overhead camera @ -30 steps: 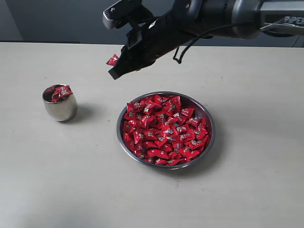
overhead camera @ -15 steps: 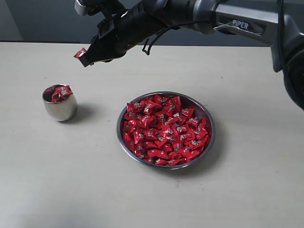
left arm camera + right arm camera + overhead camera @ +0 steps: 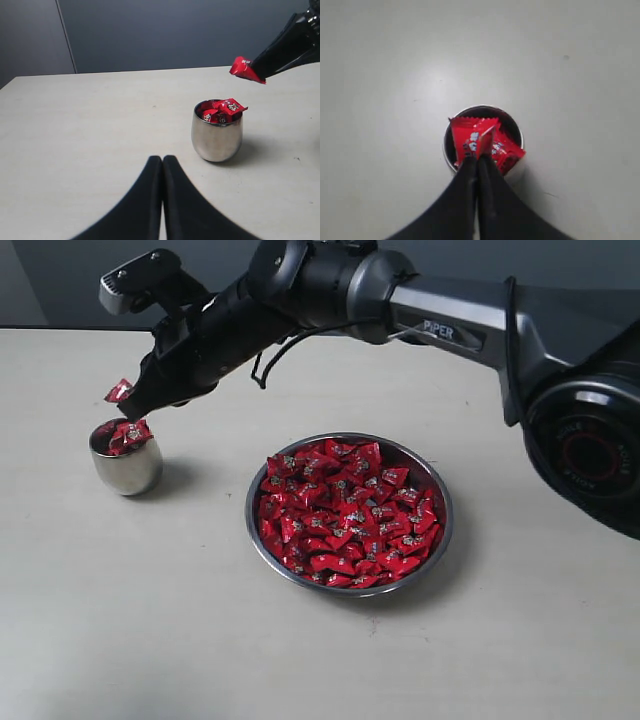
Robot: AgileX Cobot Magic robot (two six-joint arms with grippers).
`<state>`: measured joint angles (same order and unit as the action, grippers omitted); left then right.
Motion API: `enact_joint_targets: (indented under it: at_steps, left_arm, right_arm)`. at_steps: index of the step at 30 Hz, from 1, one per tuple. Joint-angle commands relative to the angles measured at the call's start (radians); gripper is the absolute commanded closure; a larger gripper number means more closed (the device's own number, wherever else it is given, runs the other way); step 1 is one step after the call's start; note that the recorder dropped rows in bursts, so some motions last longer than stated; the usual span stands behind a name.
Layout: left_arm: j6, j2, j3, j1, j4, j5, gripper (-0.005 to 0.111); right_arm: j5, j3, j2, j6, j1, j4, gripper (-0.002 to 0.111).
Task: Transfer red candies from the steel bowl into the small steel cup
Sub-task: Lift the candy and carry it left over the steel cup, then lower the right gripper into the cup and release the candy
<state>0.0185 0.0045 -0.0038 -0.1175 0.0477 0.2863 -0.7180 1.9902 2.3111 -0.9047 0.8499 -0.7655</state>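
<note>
The steel bowl (image 3: 435, 490) sits mid-table, heaped with red candies (image 3: 345, 512). At the left stands the small steel cup (image 3: 126, 468) (image 3: 216, 137) (image 3: 449, 155), holding a few red candies (image 3: 224, 108) up to its rim. My right gripper (image 3: 133, 406) (image 3: 478, 159) reaches across from the right and hovers just above the cup's mouth, shut on one red candy (image 3: 119, 391) (image 3: 244, 69) (image 3: 486, 141) that sticks out past its tips. My left gripper (image 3: 162, 159) is shut and holds nothing, well above the table a short way from the cup.
Bare beige tabletop (image 3: 150, 620) surrounds the bowl and cup. A dark wall (image 3: 175, 30) runs behind the table's far edge. The right arm's long body (image 3: 450, 325) spans above the table behind the bowl.
The right gripper has carried the red candy leftward from above the bowl's far side to just above the cup. Bowl, cup and left gripper have stayed put.
</note>
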Motion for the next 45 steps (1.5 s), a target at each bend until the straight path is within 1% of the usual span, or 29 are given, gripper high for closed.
enact_joint_targets:
  at_steps: [1, 12, 45]
  left_arm:
    - [0.001, -0.004, 0.004, -0.001, -0.002, -0.002, 0.106]
    - [0.001, -0.004, 0.004, -0.001, -0.002, -0.002, 0.106]
    - [0.001, -0.004, 0.004, -0.001, -0.002, -0.002, 0.106]
  right_arm:
    - [-0.005, 0.017, 0.022, -0.012, 0.013, -0.001, 0.109]
    - [0.013, 0.078, 0.055, -0.012, 0.03, -0.018, 0.109]
    - [0.099, 0.079, 0.106, -0.012, 0.047, -0.03, 0.109]
